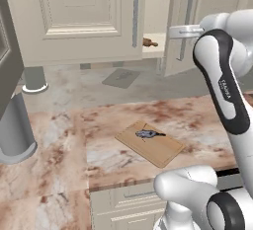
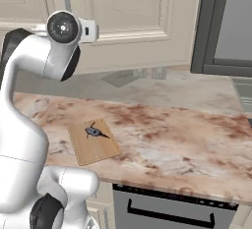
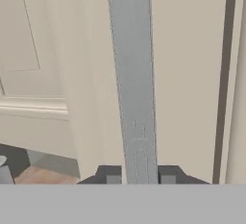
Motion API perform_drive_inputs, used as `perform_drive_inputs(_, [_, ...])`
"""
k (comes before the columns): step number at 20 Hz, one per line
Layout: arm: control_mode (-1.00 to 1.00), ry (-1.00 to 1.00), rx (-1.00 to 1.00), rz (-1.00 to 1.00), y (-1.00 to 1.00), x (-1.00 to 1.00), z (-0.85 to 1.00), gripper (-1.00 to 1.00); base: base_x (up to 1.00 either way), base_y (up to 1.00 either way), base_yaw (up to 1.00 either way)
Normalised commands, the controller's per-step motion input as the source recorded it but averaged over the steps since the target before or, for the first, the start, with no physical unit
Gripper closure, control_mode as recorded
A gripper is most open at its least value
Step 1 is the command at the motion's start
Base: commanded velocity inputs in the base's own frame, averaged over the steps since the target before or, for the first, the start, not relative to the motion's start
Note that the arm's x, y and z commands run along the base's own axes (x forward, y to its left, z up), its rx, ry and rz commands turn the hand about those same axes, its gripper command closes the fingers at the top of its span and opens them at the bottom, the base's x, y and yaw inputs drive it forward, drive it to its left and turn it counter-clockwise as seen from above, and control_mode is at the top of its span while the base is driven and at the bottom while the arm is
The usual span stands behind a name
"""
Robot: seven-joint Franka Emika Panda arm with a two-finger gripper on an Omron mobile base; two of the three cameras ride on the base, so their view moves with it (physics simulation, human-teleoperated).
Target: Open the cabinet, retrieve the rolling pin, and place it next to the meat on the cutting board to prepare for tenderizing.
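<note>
marbled counter (image 1: 64, 140) holds cutting board (image 1: 150, 142); claw (image 3: 140, 174) pinching cabinet (image 1: 74, 17) door handle (image 3: 132, 74).

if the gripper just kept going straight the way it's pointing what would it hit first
The gripper already has its fingers on either side of the cabinet's grey bar handle; straight on, it would likely meet that handle, then the door.

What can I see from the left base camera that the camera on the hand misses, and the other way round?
The left base view alone takes in the cutting board with the meat on the counter, and the brown end of the rolling pin in the gap where the cabinet door stands ajar. The hand view alone gives a close look at the hand, its two dark fingertips shut on either side of the grey handle. Both show that door handle and the cream cabinet door it is fixed to.
</note>
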Motion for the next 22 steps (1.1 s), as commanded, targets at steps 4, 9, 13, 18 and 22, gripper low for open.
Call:
perform_drive_inputs(4, [-1.00, 0.00, 0.00, 0.07, 0.00, -0.74, 0.00, 1.00, 0.00, 0.00, 0.00])
perform_drive_inputs(9, [-1.00, 0.00, 0.00, 0.05, 0.00, -0.33, -0.01, -1.00, 0.00, 0.00, 0.00])
perform_drive_inputs(13, [-1.00, 0.02, 0.00, 0.00, 0.00, -0.02, -0.01, -1.00, 0.00, 0.00, 0.00])
perform_drive_inputs(18, [-1.00, 0.02, -0.01, 0.00, 0.00, -0.43, 0.00, -1.00, 0.00, 0.00, 0.00])
perform_drive_inputs(22, [-1.00, 0.00, -0.06, 0.00, 0.03, -0.97, 0.00, -1.00, 0.00, 0.00, 0.00])
